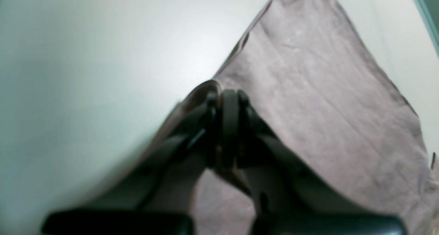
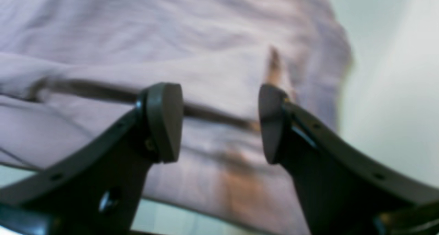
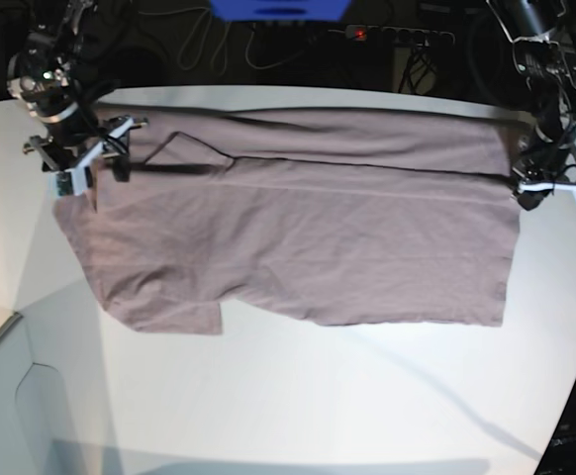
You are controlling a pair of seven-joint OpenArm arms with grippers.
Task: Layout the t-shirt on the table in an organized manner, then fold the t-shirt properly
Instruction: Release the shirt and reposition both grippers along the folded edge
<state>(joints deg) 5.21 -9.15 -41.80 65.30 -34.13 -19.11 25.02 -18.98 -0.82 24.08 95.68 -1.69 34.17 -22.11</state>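
The left gripper (image 1: 228, 101) has its jaws pressed together on an edge of the t-shirt (image 1: 325, 101), with a lip of the mauve-grey cloth curling up beside the dark pads in the left wrist view. In the base view this gripper (image 3: 528, 190) sits at the shirt's right-hand edge, at the end of a long crease that runs across the cloth.

The right gripper (image 2: 219, 123) has its jaws set well apart, nothing between them, hanging just above the fabric (image 2: 205, 39); a dark fold line runs across the cloth under its two pads. In the base view it (image 3: 92, 163) is at the shirt's upper left corner, near a short sleeve.

The t-shirt (image 3: 308, 237) lies spread lengthwise across the white surface (image 3: 318, 396), its far long edge folded over toward the middle so that a narrower band rests on top of the rest. A sleeve juts out at the lower left of the cloth. The near half of the surface shows bare white, and cables lie in the dark area beyond its far curved edge.
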